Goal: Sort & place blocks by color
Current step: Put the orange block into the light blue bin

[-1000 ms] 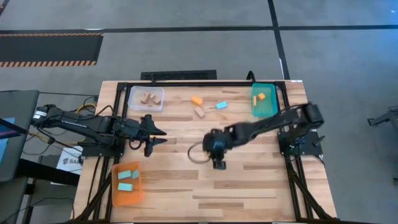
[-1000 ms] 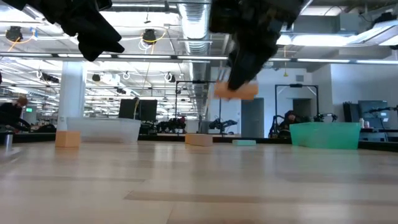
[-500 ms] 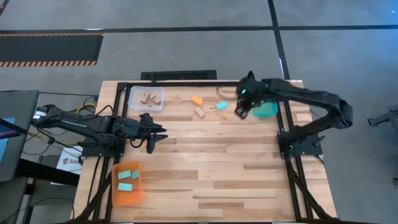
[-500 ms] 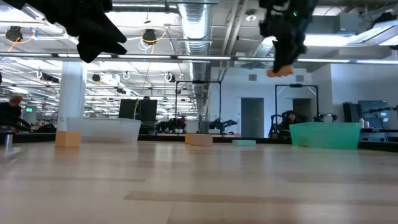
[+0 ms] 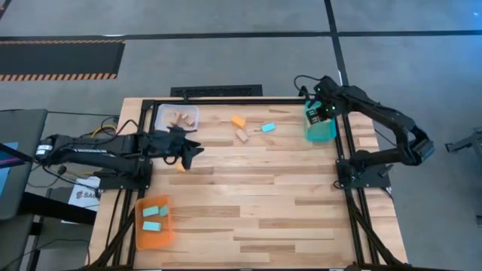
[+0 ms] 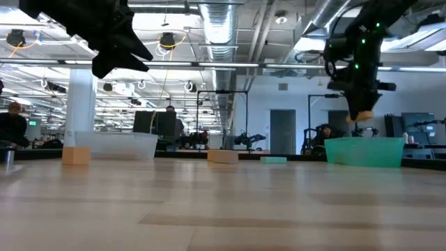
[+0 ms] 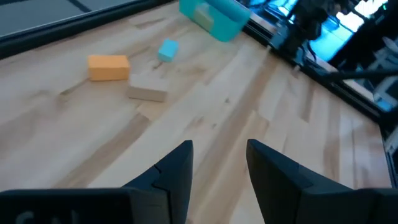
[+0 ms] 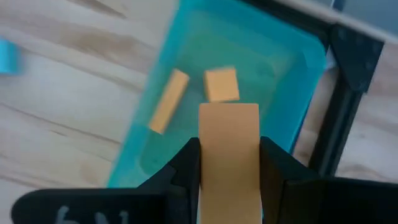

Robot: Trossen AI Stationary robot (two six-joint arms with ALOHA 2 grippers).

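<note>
Blocks, in the high view: an orange block (image 5: 238, 121), a tan block (image 5: 242, 135) and a blue block (image 5: 268, 127) lie loose at upper centre, more tan ones sit in the clear tray (image 5: 178, 118) at upper left, and three blue ones in the orange tray (image 5: 153, 223) at lower left. The right gripper (image 5: 322, 111) hangs over the teal tray (image 5: 321, 128) at upper right; its load is too small to make out here. The left gripper (image 5: 188, 148) hovers just below the clear tray, and its contents cannot be told from above.

Low view: the right gripper (image 6: 360, 111) holds a small orange piece above the teal tray (image 6: 364, 151) at right. The blocks along the far edge are partly hidden by the tabletop line.

Left wrist view: the fingers (image 7: 176, 175) stand apart with nothing between them. The orange block (image 7: 109, 67), tan block (image 7: 148, 93) and blue block (image 7: 167, 50) lie near one another, upper left.

Right wrist view: the right gripper (image 8: 228, 167) is clamped on the flat sides of a held block (image 8: 228, 146), over the teal tray (image 8: 286, 74) that already holds two orange pieces. The held block's lower end is cut off.

These look light, rigid and smooth-faced; pinching across two parallel flat sides at mid-length seems best.
</note>
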